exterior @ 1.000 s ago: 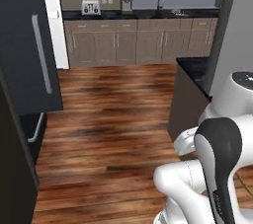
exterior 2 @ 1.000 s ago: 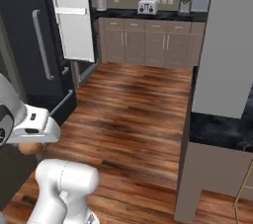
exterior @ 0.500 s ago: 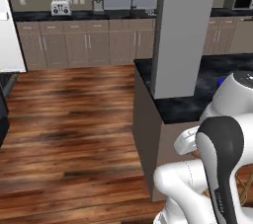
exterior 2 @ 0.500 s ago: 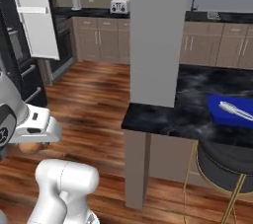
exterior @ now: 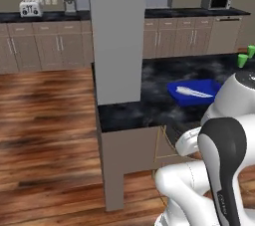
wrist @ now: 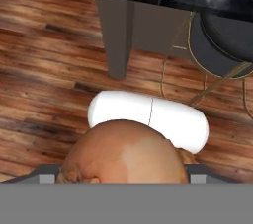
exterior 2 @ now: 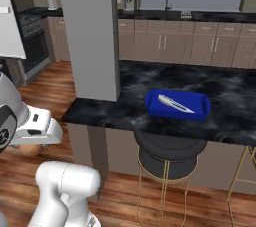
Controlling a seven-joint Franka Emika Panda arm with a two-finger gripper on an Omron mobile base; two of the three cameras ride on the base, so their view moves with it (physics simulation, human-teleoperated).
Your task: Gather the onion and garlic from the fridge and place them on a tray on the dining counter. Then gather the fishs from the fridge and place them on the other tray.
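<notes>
The onion (wrist: 121, 154) sits right up against the hand camera, an orange-brown ball held between the jaws, which are clamped on it. Ahead stands the black marble desk (exterior 2: 125, 111) on its grey pillar (exterior 2: 90, 31). On the desk lies a blue tray (exterior 2: 177, 105) with a silver fish (exterior 2: 175, 103) inside, above a black stool (exterior 2: 172, 153)

Kitchen (toaster (exterior: 30, 7), microwave (exterior: 216, 0), cabinets (exterior: 45, 43))
</notes>
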